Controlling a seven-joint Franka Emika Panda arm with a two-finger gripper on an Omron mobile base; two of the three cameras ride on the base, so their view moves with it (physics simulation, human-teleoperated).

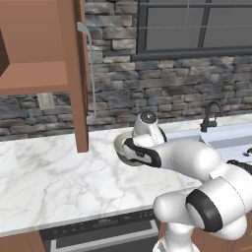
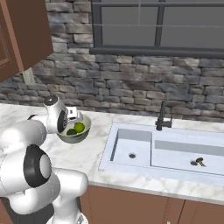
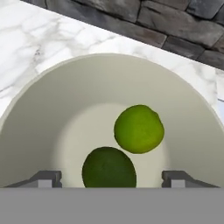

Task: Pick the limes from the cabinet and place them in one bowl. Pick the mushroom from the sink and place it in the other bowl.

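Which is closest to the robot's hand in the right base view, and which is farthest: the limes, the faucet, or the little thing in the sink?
1. Limes: in the bowl, right by the gripper.
2. Faucet: behind the sink, off to the right.
3. Mushroom: in the far right basin.

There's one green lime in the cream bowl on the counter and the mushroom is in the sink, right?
Not quite: the cream bowl holds two limes, a brighter lime and a darker lime, as the hand view shows. The mushroom is indeed in the sink.
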